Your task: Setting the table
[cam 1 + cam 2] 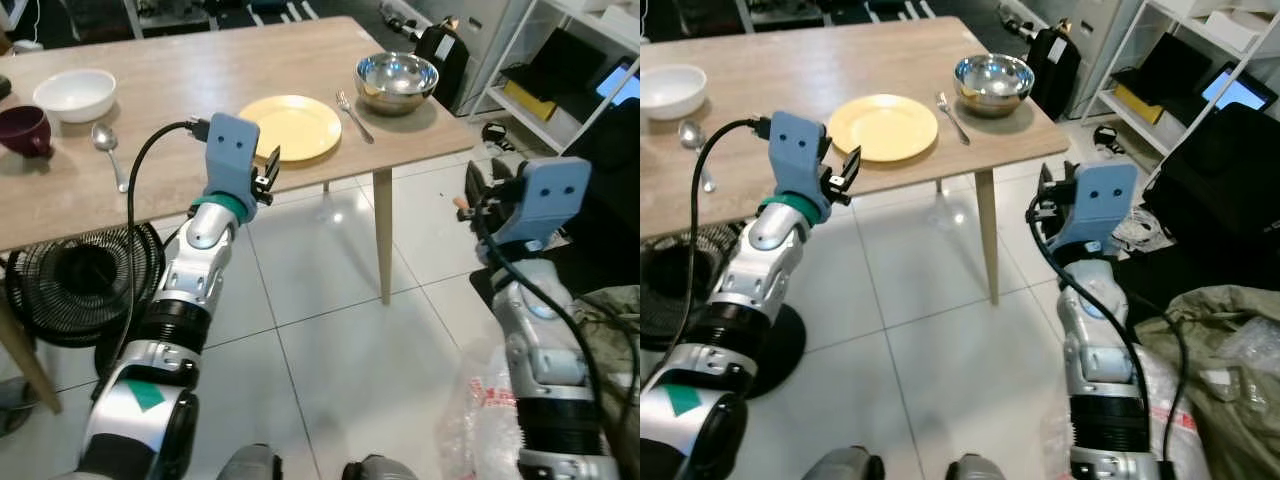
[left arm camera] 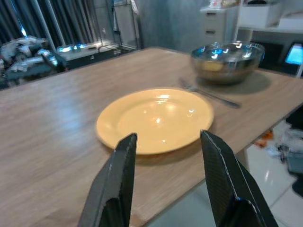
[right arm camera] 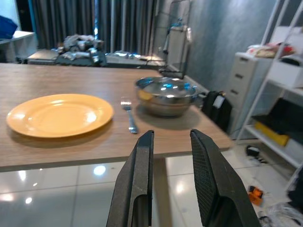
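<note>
- Standing on glossy white tiles: wooden bench (image 1: 180, 90), shelving beyond its steel bowl (image 1: 396, 80) corner.
- Hovering spread beside bench edge, facing yellow plate (image 2: 155, 118): left gripper (image 2: 168, 177).
- Hanging off the bench corner, fingers apart: right gripper (image 3: 171, 182).

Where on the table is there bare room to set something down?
Wide bare wood lies between the white bowl and yellow plate. It is crowded by the fork and steel bowl near the corner.
</note>
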You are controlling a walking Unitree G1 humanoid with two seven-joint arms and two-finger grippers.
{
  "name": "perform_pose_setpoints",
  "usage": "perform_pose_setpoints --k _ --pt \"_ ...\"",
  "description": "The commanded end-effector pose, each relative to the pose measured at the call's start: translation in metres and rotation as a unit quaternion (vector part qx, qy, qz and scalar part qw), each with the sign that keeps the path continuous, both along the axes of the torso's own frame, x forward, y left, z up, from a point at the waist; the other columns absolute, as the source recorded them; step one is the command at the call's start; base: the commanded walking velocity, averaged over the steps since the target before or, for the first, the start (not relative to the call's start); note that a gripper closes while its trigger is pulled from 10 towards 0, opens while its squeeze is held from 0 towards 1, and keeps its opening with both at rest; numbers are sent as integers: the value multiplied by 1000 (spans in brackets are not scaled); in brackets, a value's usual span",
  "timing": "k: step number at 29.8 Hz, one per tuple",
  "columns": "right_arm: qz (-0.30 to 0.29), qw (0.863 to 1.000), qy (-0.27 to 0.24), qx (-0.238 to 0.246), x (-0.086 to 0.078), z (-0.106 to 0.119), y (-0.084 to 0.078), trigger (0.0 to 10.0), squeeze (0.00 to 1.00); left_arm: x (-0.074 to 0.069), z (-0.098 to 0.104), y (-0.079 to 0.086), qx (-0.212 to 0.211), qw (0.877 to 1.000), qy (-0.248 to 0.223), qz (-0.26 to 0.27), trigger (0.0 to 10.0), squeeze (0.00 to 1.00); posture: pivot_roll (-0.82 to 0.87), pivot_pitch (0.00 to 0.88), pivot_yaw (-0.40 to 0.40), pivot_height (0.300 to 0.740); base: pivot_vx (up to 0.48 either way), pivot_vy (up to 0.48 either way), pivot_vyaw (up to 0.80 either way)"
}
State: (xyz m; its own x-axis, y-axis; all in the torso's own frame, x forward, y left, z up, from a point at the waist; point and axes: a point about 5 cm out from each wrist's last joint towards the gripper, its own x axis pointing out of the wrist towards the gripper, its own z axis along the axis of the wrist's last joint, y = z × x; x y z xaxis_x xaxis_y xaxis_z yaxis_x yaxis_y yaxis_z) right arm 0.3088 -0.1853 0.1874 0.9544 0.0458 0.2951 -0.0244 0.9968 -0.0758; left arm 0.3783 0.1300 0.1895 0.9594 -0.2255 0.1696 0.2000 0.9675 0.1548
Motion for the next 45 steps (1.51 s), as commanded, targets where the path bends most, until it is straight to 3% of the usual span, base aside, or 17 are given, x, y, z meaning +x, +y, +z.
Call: perform_pose_setpoints --k 1,28,45 --pt "-5 1000 3 1 -1 -1 -3 10000 0 -1 -5 -3 -4 1000 7 -4 10000 0 84 0 44 740 431 0 0" --pt "-3 1000 2 4 -2 -1 -1 10000 0 -1 -6 -5 0 1000 12 -6 10000 0 83 0 46 740 453 0 0" --pt "-7 1000 4 4 -3 -1 -3 10000 0 -7 -13 -17 19 997 36 -71 10000 0 84 0 46 740 0 0 0"
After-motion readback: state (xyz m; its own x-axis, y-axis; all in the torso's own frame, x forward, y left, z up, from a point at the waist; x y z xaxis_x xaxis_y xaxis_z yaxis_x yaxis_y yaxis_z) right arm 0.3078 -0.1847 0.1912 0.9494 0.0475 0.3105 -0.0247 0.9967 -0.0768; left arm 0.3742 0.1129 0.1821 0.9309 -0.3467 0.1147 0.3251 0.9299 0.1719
